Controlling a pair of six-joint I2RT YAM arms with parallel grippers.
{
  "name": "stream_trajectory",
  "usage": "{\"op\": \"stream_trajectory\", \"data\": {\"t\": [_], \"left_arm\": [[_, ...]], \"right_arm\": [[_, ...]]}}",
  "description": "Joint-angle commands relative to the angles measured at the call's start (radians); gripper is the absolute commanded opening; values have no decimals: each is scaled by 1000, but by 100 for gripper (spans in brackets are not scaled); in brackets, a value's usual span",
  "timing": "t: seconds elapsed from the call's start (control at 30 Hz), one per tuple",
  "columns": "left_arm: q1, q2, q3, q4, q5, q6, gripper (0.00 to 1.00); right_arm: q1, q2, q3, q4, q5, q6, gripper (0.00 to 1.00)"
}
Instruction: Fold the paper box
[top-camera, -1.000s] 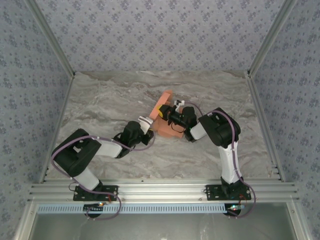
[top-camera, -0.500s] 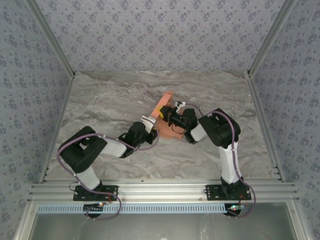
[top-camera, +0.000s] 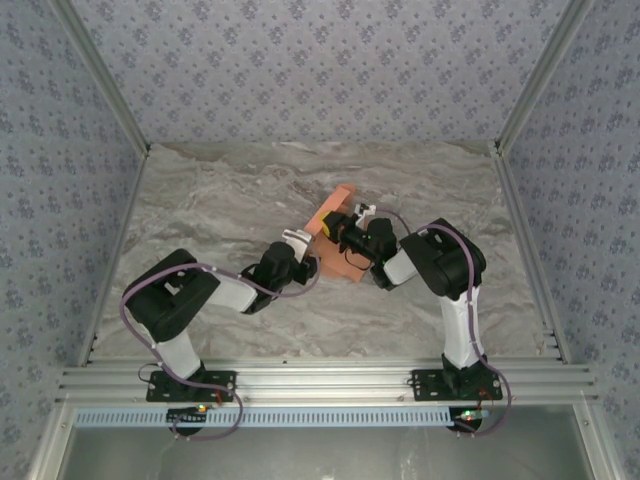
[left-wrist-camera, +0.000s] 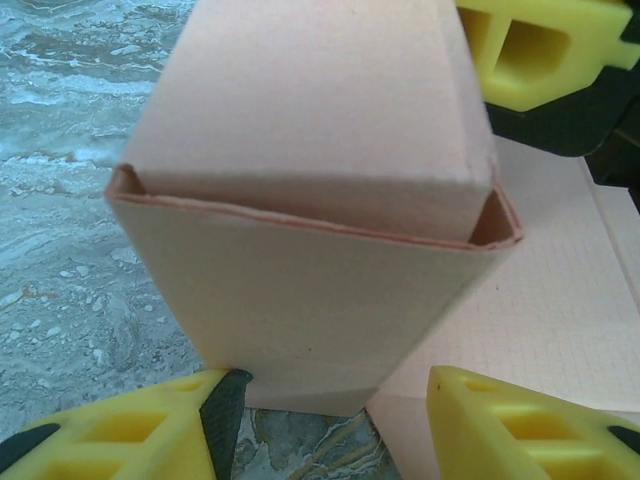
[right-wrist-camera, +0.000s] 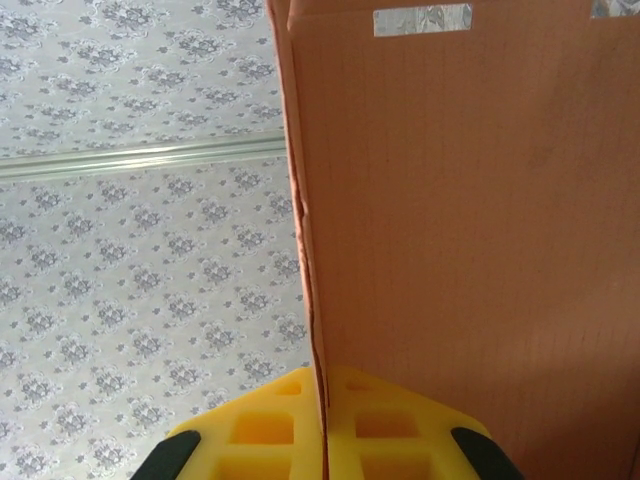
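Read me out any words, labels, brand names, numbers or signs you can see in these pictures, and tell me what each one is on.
There is no readable text in any view.
The paper box is plain salmon card with a faint grid and no print.
The silver tape strip on the box is blank.
The wallpaper has only a floral pattern.

- We count one paper box (top-camera: 338, 262), made of salmon card.
- We count two robot arms: a left arm (top-camera: 190, 295) and a right arm (top-camera: 445, 265).
- We count two grippers, the left gripper (top-camera: 297, 240) and the right gripper (top-camera: 328, 226), each with two yellow fingers (left-wrist-camera: 130, 430).
- We count two strips of silver tape (right-wrist-camera: 421, 19) on the card, one of them cut off by the frame's edge.
- We count one marbled table (top-camera: 230, 200) and three wallpapered walls (top-camera: 320, 70).
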Motion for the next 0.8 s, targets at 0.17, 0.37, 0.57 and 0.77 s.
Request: {"op": "stream_trajectory", "data": {"t": [0.17, 0.37, 0.57, 0.77], "left_arm": [[78, 40, 43, 120, 95, 13, 67], [99, 51, 49, 160, 225, 85, 65], [100, 57, 32, 186, 254, 108, 55], [100, 52, 23, 170, 271, 139, 48]], "right_arm": [[43, 2, -39, -96, -48, -12, 7], [46, 2, -49, -92, -48, -14, 7], [46, -2, -59, -91, -52, -15, 7], [43, -4, -70, -95, -69, -16, 7]]}}
